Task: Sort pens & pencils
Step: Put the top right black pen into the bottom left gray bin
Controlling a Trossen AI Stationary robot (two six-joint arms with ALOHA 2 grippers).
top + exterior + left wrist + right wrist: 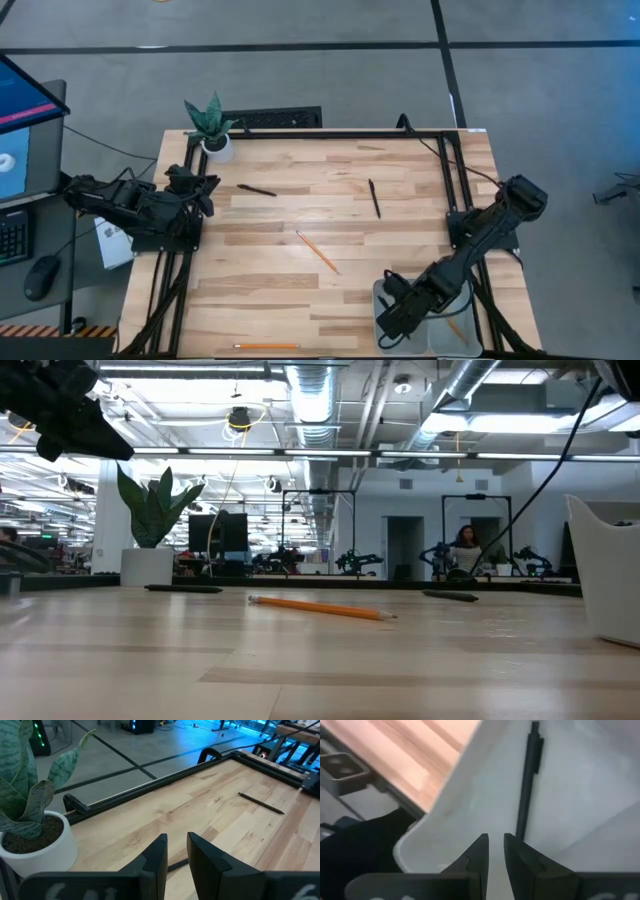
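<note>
- Containers come first: a white bin (385, 300) stands at the tabletop's (330, 300) corner nearest the right arm, and a second pale bin (455, 335) sits just beside it.
- Right hand (392, 318) hangs directly over the white bin, its fingers (479, 851) drawn to a narrow slit with nothing between them.
- Just ahead of those fingers, one black pen (525, 782) lies inside the white bin (470, 795), resting against its pale floor and wall.
- The neighbouring bin holds an orange pencil (456, 327), off to the side of the right hand.
- Left hand (205, 190) waits above the far corner of the tabletop beside a potted plant (212, 125); its fingers (155, 860) stand close together, a narrow gap, empty.
- A second pen (257, 189) lies on the wood just ahead of the left hand, touching nothing.
- A third pen (374, 198) lies well apart from both hands, toward the middle of the far side.
- An orange pencil on the wood (317, 251) lies slantwise between the two hands, near the centre.
- Another pencil (266, 346) lies along the near edge, well apart from the right hand and outside both bins.
- In the room beyond, a person (466, 550) sits at a distant bench.
</note>
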